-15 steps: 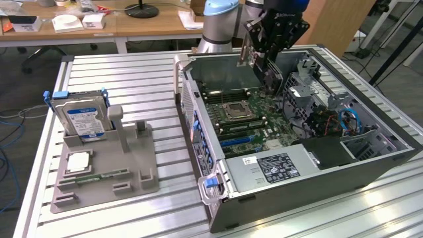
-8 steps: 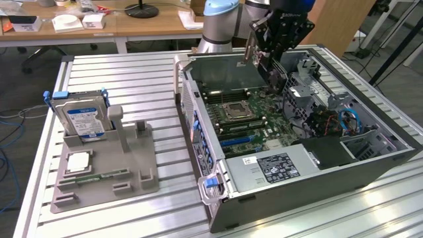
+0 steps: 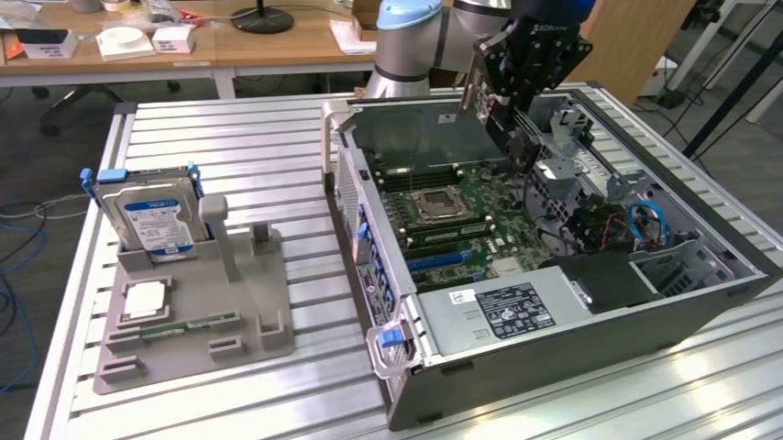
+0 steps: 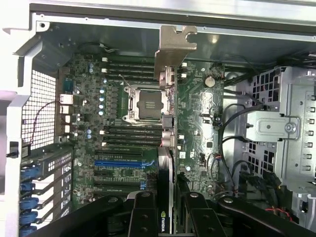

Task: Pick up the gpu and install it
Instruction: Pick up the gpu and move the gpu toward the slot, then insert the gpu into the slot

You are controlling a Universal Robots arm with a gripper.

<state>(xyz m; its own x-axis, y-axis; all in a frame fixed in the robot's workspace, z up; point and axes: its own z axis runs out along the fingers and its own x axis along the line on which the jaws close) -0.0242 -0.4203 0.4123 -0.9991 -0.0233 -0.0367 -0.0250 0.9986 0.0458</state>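
Above an opened computer case (image 3: 551, 357), the gpu (image 4: 165, 168) hangs edge-on, clamped between the black fingers (image 4: 143, 212) of the gripper (image 4: 166, 210), which are drawn in narrow on the card. Its silver end bracket (image 4: 174, 47) is at the end away from the fingers. Beneath it lies the green motherboard (image 4: 89, 98), with the processor socket (image 4: 147, 104) just beside the card's line and a blue expansion slot (image 4: 118, 163) nearer the fingers. Black cables (image 4: 227, 128) loop between the board and a grey metal drive cage (image 4: 276, 128).

The case lies on its side on a slotted aluminium table (image 3: 233, 137). Toward the exterior view's left, well apart from the case, a grey fixture (image 3: 251, 302) holds a hard drive (image 3: 157, 220) upright and a memory stick (image 3: 183, 326) lying flat. Wooden desks (image 3: 281, 50) line the room behind, and blue cable (image 3: 15, 275) trails on the floor.
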